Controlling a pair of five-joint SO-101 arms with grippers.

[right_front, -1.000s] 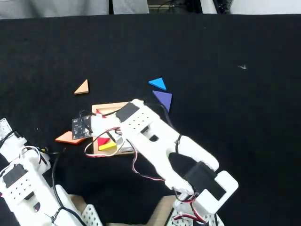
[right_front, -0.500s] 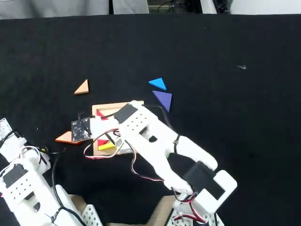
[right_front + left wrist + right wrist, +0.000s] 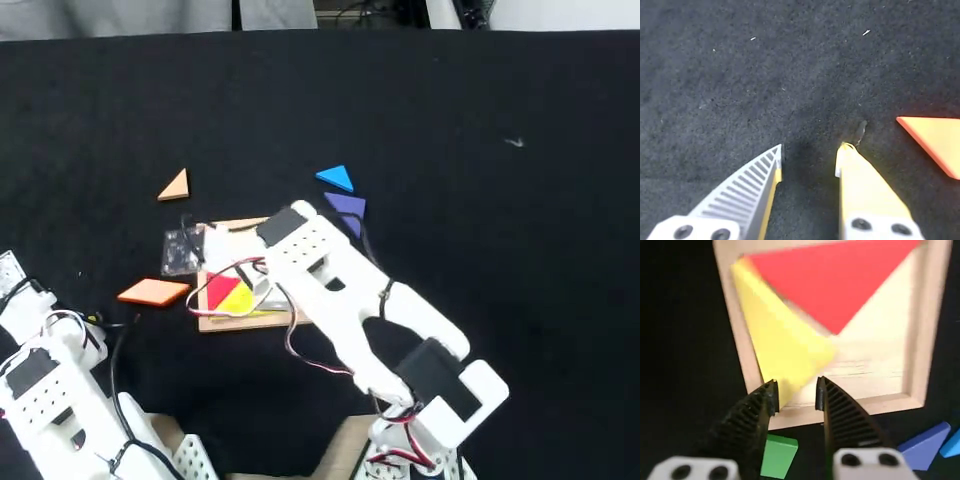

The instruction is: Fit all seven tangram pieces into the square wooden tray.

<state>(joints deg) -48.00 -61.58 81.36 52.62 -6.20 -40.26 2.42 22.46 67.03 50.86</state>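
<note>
My left arm (image 3: 40, 385) sits at the near left corner of the black surface (image 3: 480, 220). My left tool (image 3: 810, 156) hangs over bare cloth with its two fingers spread and nothing between them. An orange piece (image 3: 153, 292) lies flat on the surface near that tool, clear of it. Farther back, a peach triangle (image 3: 175, 186) lies alone, well apart from the arms.

Next comes the square wooden tray (image 3: 240, 323), near the orange piece but not touching it. Inside it, a red triangle (image 3: 219, 287) lies with a yellow piece (image 3: 238, 299) against its edge. In the right wrist view the yellow piece runs along one wall toward a corner. I cannot tell whether it lies quite flat or rides up on the rim.

My right arm (image 3: 350, 310) stretches from the near edge across the tray and covers part of it. My right tool (image 3: 795, 390) hovers over the tray's wall by the yellow piece's tip, its fingers a narrow gap apart and pinching nothing. A green piece (image 3: 778, 456) lies on the surface just outside that wall.

Past the tray's right side, a purple triangle (image 3: 349, 207) lies beside the arm. A blue triangle (image 3: 335, 178) lies just behind it, near it.
</note>
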